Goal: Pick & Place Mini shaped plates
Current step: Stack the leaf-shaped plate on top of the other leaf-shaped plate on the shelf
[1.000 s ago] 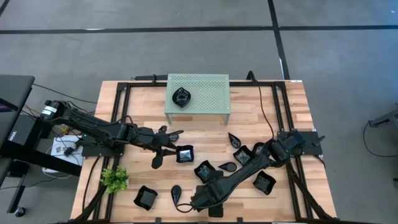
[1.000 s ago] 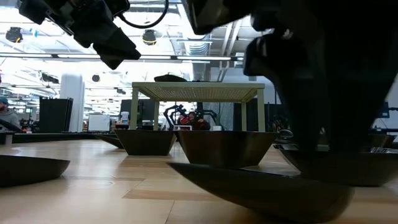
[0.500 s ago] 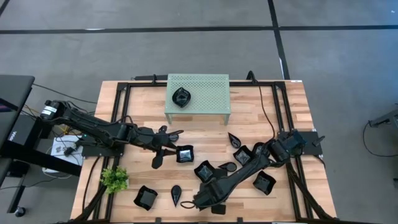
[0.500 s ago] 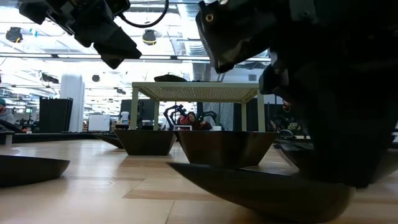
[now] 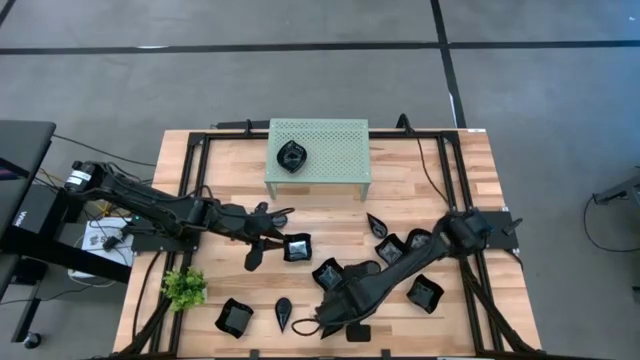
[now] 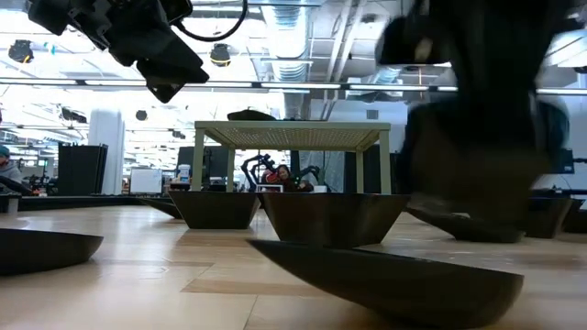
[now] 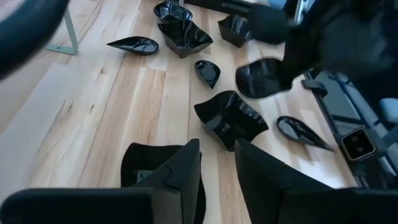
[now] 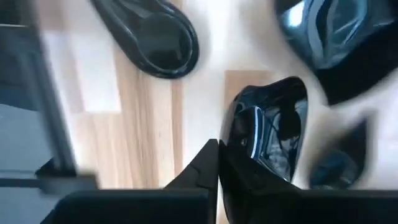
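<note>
Wooden table (image 5: 225, 190): right hand (image 8: 217, 163) clamped on plate (image 8: 268, 134); teardrop dish (image 8: 152, 37) beside; left hand (image 7: 216, 167) parted, empty.

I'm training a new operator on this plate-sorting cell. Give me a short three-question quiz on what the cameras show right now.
1. True or false: the mint-green rack carries exactly one black plate.
2. Multiple choice: the right gripper is A) open, B) shut on a mini plate, C) out of view.
3. Fill in: the plant stands on the ___ arm's side of the table.

Key: 1 true; 2 B; 3 left.
</note>
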Available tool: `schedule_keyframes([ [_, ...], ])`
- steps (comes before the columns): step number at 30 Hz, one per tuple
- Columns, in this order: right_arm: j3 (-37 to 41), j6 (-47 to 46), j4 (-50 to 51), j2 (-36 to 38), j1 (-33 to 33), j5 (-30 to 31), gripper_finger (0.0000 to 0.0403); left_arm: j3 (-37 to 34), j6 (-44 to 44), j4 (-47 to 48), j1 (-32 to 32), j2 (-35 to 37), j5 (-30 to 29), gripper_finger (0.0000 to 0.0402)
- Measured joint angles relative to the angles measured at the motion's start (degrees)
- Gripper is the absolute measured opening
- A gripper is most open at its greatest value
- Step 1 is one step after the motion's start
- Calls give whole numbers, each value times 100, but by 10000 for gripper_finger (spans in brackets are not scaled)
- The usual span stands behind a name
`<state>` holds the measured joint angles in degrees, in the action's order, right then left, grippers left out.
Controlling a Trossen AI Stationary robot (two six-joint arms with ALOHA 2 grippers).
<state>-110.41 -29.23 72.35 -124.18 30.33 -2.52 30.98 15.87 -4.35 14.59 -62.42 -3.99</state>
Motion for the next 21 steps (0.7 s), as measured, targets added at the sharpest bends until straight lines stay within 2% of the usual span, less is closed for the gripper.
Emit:
schedule_keyframes([
  [3,0,459,56,527,-11,542,2,2,8,-23,25,122,30,104],
  [7,-2,2025,-36,1047,13,2122,2,2,-183,-52,85,522,441,104],
  [9,-2,2927,-153,1207,-1,2673,2,2,-235,-52,83,818,617,104],
  [15,-4,4895,-232,1346,-520,3529,1,4,-365,-55,85,1719,706,104],
  [18,-4,5954,-438,1346,-1095,3977,1,4,-945,-74,85,2011,706,104],
  [21,-4,6813,-1123,1344,-1840,3991,1,4,-1092,-76,85,2124,706,104],
])
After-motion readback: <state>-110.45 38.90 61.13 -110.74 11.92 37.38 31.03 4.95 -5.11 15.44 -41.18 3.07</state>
